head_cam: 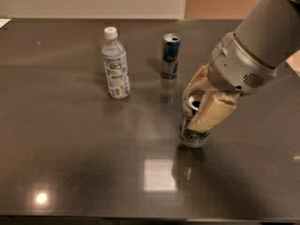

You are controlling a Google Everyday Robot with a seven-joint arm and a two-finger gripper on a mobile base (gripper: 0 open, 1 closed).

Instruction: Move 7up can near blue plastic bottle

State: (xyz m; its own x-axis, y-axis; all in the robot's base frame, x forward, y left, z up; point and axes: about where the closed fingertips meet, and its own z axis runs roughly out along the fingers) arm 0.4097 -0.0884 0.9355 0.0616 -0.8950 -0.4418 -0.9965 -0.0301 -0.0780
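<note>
The end effector point(194, 108) is closed on the 7up can point(193, 136). Its cream fingers point(213, 114) press either side of the can's upper half. The can is upright, its green-patterned base showing just beneath them. I can't tell whether that base touches the dark surface point(70, 139). Beyond the end effector, toward the far edge, stands a slim blue-and-silver can point(170, 55). Further to the left stands the blue plastic bottle point(115, 64), upright, white cap on, well apart from the held can.
</note>
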